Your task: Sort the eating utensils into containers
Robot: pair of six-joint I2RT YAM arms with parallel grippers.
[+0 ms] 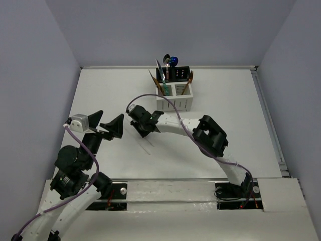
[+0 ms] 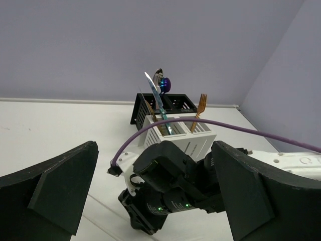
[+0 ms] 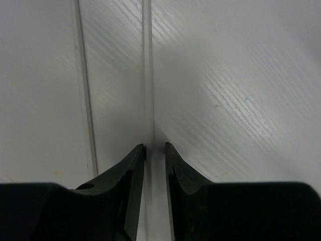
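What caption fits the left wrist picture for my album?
Left gripper open before a white-and-black slotted caddy holding a gold fork and shiny silver-blue knife.

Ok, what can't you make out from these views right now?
- Right wrist view: the pale strip at the right tool blends into the table; what it is, and whether it is gripped, is unclear.
- Top view: that strip is too faint and small.
- Left wrist view: the caddy walls hide the utensils' lower ends; white compartments block the black ones.
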